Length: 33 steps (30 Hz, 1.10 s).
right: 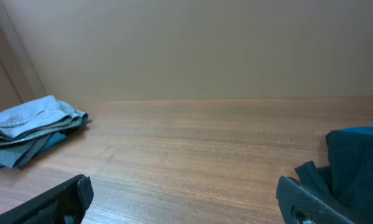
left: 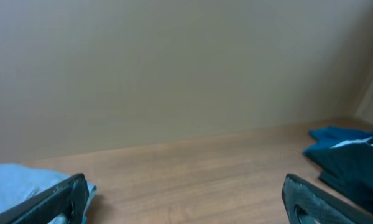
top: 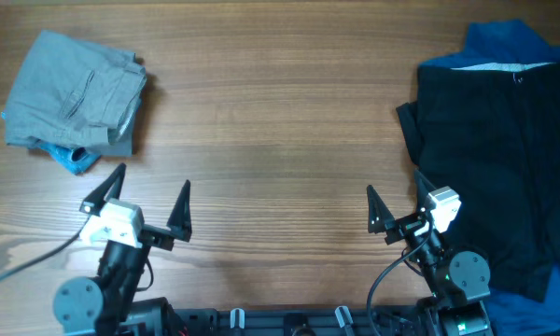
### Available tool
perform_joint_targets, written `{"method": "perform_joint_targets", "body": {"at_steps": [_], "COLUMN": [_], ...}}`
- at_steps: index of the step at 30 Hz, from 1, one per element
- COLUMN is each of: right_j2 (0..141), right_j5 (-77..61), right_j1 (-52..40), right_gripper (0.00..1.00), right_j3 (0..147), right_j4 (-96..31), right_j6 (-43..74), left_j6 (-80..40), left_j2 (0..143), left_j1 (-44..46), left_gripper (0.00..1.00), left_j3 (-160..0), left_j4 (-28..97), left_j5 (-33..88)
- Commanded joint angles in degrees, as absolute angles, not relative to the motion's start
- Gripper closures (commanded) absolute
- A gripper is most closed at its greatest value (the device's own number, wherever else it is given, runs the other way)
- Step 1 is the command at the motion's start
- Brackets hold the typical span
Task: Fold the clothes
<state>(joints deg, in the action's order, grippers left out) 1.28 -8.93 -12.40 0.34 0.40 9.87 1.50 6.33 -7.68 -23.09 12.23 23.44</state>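
Observation:
Folded mid-grey shorts (top: 75, 89) lie at the table's far left, on top of a light-blue piece (top: 73, 159); they also show in the right wrist view (right: 31, 124) and at the left wrist view's edge (left: 18, 183). A black garment (top: 495, 159) lies spread at the right, over a dark-blue piece (top: 504, 42), which also shows in the left wrist view (left: 345, 149) and the right wrist view (right: 354, 162). My left gripper (top: 142, 203) is open and empty near the front edge. My right gripper (top: 397, 201) is open and empty beside the black garment's left edge.
The wooden table (top: 280, 140) runs between the two piles. A plain beige wall (left: 174, 68) stands behind its far edge. The arm bases and cables sit along the front edge (top: 261, 322).

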Motion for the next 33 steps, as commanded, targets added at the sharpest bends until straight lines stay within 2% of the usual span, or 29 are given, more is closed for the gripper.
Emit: {"method": "perform_joint_targets", "body": {"at_steps": [1,4,8,14,33], "right_j2": [1.30,1.30,1.30,1.30,1.30], "right_j5": [-8.60,-8.60,-8.62,-8.60,-8.60], "right_j1": [-11.99,-11.99,-11.99,-11.99,-11.99], "right_gripper": [0.00,0.00,0.00,0.00,0.00], "right_j3": [0.32,0.32,0.32,0.32,0.32], "right_j4": [0.62,0.62,0.62,0.62,0.62], "right_j6": [10.63,10.66,10.66,10.66,10.66], "left_j6": [0.82,0.80,0.80,0.82,0.82], "left_j2": [0.21,0.19,0.19,0.19,0.34], "left_j1": [-7.35,-7.35,-7.33,-7.35,-7.35], "left_gripper": [0.00,0.00,0.00,0.00,0.00], "left_j3": [-13.65,-6.74,-0.62,-0.32,-0.32], "left_j4": [4.69,-4.99,-10.76,2.66,2.44], "left_j5": [23.55,24.88,24.86,24.82,24.84]}}
